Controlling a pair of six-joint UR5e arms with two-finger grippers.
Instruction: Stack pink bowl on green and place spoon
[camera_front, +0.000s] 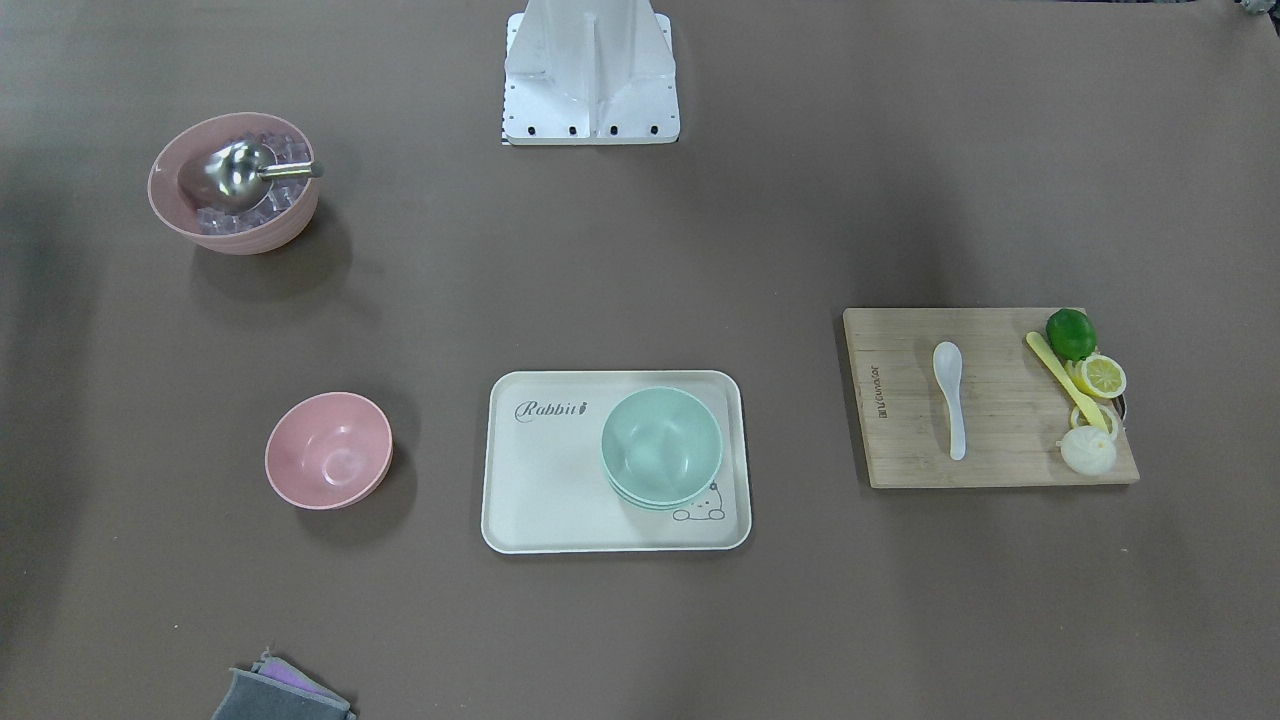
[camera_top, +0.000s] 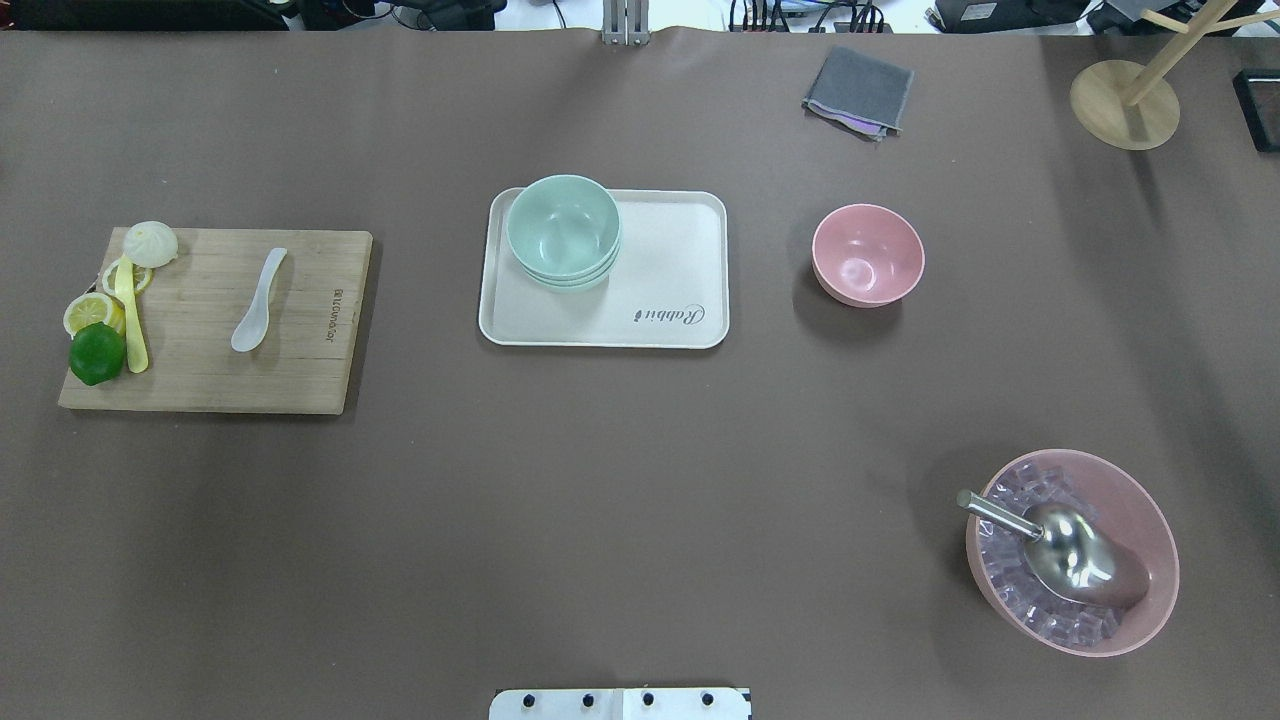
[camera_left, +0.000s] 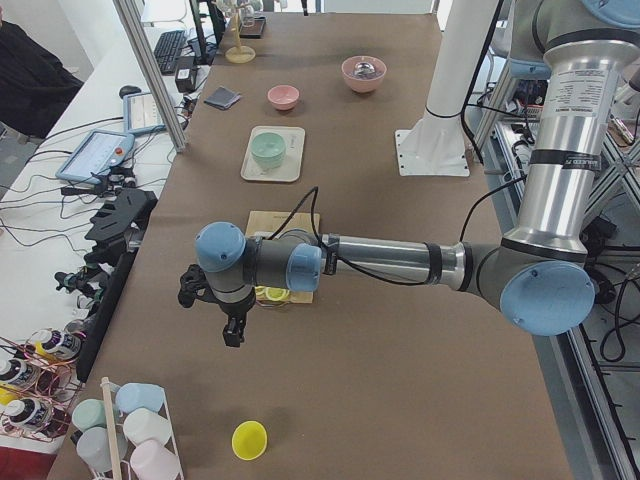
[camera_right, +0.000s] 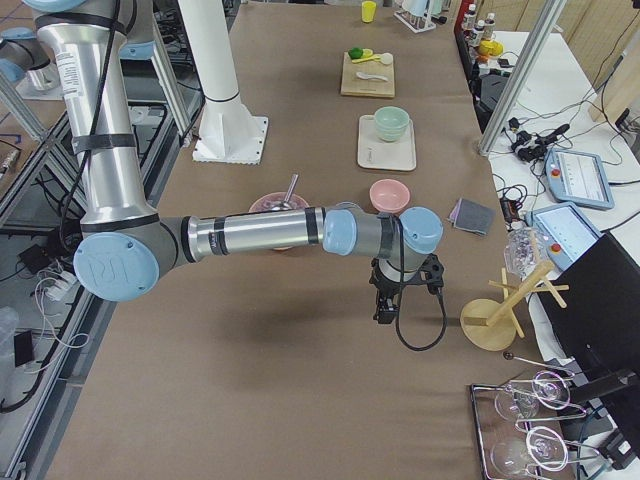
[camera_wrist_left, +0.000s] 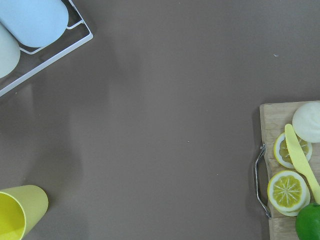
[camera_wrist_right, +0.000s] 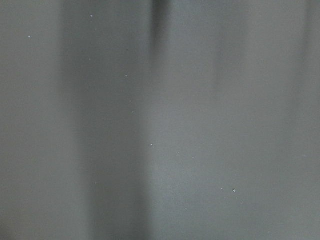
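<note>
The left hand (camera_left: 232, 335) is shown only in the exterior left view, hung fingers-down above the bare surface (camera_left: 380, 400); whether it is released or clenched cannot be told; just beyond this hand the cutting board (camera_front: 900, 430) is laid, and the white spoon (camera_front: 951, 398) is seen lying flat on it; the spoon is kept apart from the lime (camera_front: 1070, 333), the lemon slices (camera_front: 1101, 376), the yellow knife (camera_front: 1062, 378) and the white bun (camera_front: 1087, 451), which are grouped at the board end nearest the hand; a yellow cup (camera_left: 249, 439) is seen on the hand's near side, with a rack of cups (camera_left: 120, 425) beside it; farther beyond the hand, past the board, the cream tray (camera_front: 540, 480) is set, and the green bowl (camera_front: 661, 446) is stood upright in one corner of it, more green rims being visible beneath; the right hand (camera_right: 384, 312) is shown only in the exterior right view, hung above bare surface, and its state likewise cannot be told; the pink bowl (camera_front: 328, 450) is stood upright and empty on the surface just beyond this hand, apart from the tray; a grey cloth (camera_right: 470, 215) and a wooden stand (camera_right: 497, 322) are placed on the hand's outer side, away from the robot; a large pink bowl of ice cubes (camera_front: 233, 182) with a metal scoop (camera_front: 230, 172) in it is set on the hand's robot side; only blurred surface is given by the right wrist view
</note>
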